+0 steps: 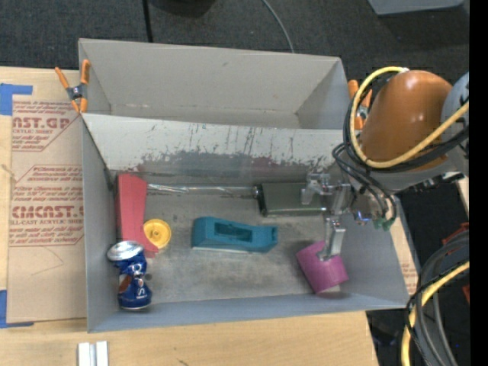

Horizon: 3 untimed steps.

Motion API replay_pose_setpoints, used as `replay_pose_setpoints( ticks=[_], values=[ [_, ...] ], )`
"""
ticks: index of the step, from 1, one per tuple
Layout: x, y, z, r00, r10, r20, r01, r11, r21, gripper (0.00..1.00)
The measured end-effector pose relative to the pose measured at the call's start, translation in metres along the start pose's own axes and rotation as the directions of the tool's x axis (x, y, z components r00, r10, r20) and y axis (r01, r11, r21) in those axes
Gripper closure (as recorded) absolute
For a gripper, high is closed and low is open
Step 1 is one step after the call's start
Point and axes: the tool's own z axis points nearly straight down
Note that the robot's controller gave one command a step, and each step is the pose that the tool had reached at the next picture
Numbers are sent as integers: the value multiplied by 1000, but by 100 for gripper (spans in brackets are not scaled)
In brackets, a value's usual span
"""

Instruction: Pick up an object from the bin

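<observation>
Low at the right end of the grey metal bin [99, 204], the pincer [333, 255] hangs from the orange-capped wrist with its tip touching the upper rim of a magenta cup; whether it is apart, together or clamped on that rim cannot be told. Along the left wall a red oblong block [131, 207] lies lengthwise. Just in front of it, in the near left corner, lies a crumpled blue drink can [132, 271] with its silver top toward the block. A small yellow round piece [157, 233] sits against the block's right side. A teal tape-dispenser-shaped thing [232, 235] lies flat in the middle of the floor, well apart from the rest. A dark oblong thing [290, 198], too dim to name, lies at the foot of the back wall. The magenta cup [325, 273] lies tilted near the front right corner, directly under the pincer.
</observation>
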Motion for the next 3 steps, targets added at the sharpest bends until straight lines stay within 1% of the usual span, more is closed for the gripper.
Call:
replay_pose_setpoints(
  ticks=[1,2,3],
  values=[
    [-2,0,-4,1000,-1,8,1,1000,1,0],
    [3,5,37,999,-34,14,34,999,2,0],
    [23,47,61,999,-43,2,43,999,2,0]
  ],
)
